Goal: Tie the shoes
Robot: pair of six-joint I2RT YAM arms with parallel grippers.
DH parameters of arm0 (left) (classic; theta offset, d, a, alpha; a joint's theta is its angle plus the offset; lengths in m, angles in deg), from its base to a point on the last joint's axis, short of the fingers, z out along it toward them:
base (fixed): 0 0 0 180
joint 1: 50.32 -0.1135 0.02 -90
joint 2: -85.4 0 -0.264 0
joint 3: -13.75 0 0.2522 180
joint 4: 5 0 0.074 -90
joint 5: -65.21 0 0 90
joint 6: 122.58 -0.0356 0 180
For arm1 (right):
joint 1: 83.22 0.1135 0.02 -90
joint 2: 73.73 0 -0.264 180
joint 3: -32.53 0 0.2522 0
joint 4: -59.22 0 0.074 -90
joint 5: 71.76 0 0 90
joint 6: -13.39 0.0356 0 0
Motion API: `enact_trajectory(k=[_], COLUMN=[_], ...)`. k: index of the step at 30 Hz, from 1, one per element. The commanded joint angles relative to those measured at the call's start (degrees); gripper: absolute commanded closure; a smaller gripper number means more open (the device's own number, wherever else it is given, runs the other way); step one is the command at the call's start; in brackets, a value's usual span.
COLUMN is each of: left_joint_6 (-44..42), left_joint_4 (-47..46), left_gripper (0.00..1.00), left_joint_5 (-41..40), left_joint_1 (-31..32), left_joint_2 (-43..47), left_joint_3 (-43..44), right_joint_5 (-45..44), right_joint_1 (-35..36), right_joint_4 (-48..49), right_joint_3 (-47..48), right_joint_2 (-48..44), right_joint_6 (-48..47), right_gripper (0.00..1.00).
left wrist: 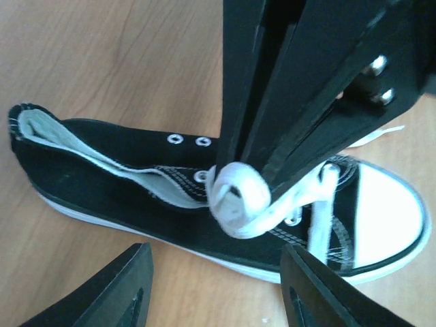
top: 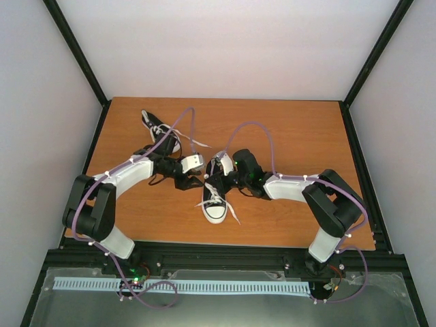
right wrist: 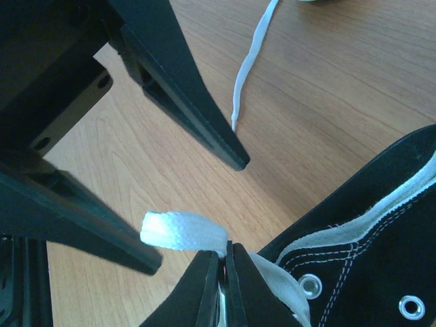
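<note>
Two black canvas sneakers lie on the wooden surface (top: 300, 150). The middle sneaker (top: 214, 203) sits at the centre with its white toe cap toward the near edge. The far sneaker (top: 158, 128) lies well apart, near the far-left corner. Open wood runs from the middle sneaker to the right edge. Both arms meet over its heel end. The right fingers (right wrist: 204, 293) are pressed together on a folded band of its white lace (right wrist: 184, 231), just above the eyelets. The left fingers (left wrist: 126, 293) are spread wide and hold nothing, one tip on each side of the pinched lace.
</note>
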Motion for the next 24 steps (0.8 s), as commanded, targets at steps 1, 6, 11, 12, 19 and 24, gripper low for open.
enact_trajectory(k=[1, 6, 11, 12, 19, 24], left_joint_6=[-9.22, -16.54, -17.51, -18.0, -18.88, -22.73], left_joint_4=[-7.22, -9.66, -6.15, -5.07, -1.23, -1.78], left_gripper=[0.45, 0.42, 0.42, 0.42, 0.48, 0.47], left_joint_5=[-5.01, 4.96, 4.07, 4.1, 0.63, 2.08], left_joint_1=[0.71, 1.41, 3.17, 3.66, 5.72, 3.27], left_joint_2=[1.24, 1.81, -1.43, -1.56, -2.46, -2.79], left_joint_3=[-1.65, -2.68, 0.93, 1.19, 2.22, 2.18], right_joint_5=[-0.92, -1.17, -1.55, -1.47, -1.42, -1.06], right_joint_1=[0.17, 0.19, 0.2, 0.17, 0.22, 0.21], right_joint_4=[1.93, 2.42, 3.76, 3.93, 4.83, 4.64], right_joint_3=[0.26, -0.56, -1.46, -1.55, -2.49, -3.05], right_joint_2=[-0.63, -1.12, -2.02, -2.09, -3.73, -4.98], right_joint_6=[0.51, 0.79, 1.15, 1.1, 0.94, 0.6], right_gripper=[0.95, 0.95, 0.95, 0.95, 0.96, 0.96])
